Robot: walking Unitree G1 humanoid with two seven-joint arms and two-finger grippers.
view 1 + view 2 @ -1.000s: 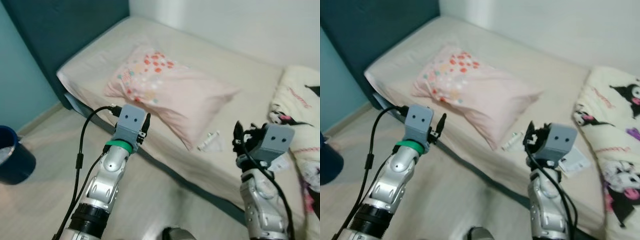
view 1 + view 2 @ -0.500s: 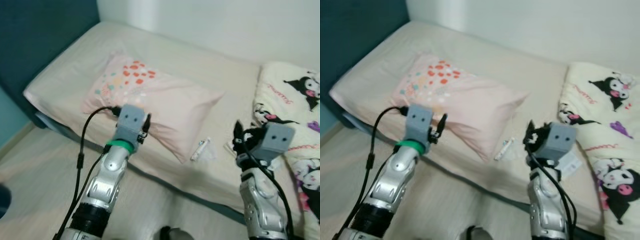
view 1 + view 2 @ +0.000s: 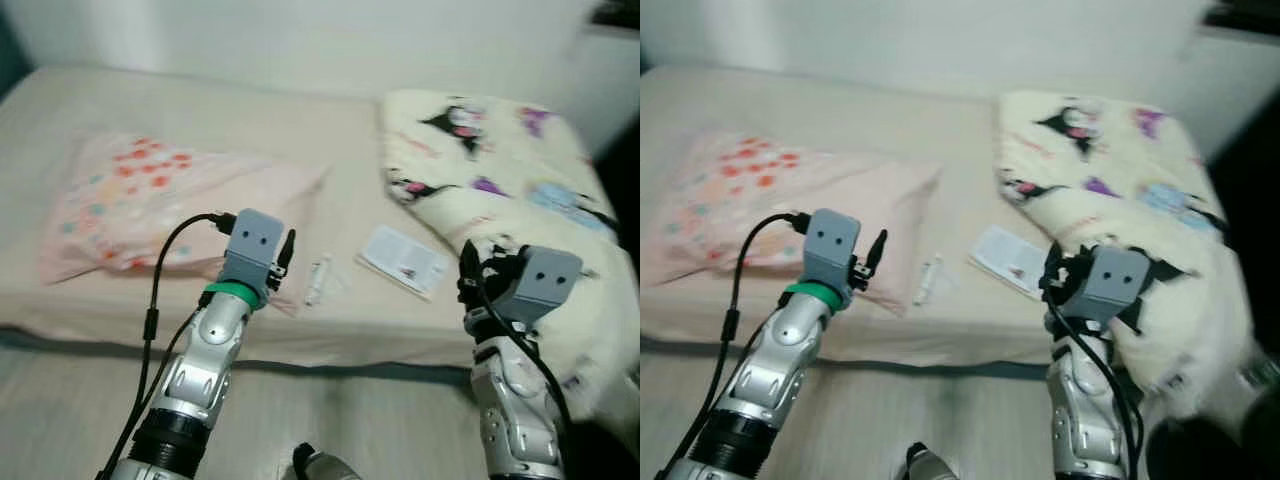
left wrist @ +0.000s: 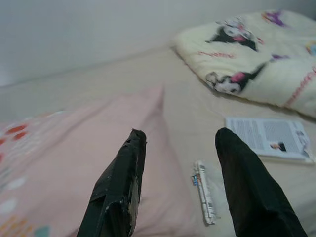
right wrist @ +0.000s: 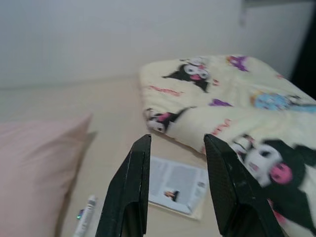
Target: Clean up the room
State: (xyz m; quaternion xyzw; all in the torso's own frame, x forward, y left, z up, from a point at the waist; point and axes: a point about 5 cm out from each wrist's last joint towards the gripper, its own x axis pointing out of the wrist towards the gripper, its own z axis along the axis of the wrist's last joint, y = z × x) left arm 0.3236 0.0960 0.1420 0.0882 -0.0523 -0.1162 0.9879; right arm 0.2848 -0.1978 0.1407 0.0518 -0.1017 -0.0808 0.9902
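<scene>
I see my left gripper (image 4: pixel 180 136) held open above a pink fabric pillow (image 4: pixel 59 153), a small white tube (image 4: pixel 204 191) beside it, a printed white leaflet (image 4: pixel 269 138), and a cream cartoon-print blanket (image 4: pixel 256 54).

Looking down from head height onto the bed (image 3: pixel 200 110), blanket (image 3: pixel 500 150) lying toward two o'clock, somewhat blurred. Sitting low at each wrist, peering forward along open fingers (image 4: pixel 123 182) toward twelve o'clock; sharing the leaflet (image 5: pixel 177 185), the tube (image 4: pixel 204 191), apparently the same pillow (image 4: pixel 74 163).
</scene>
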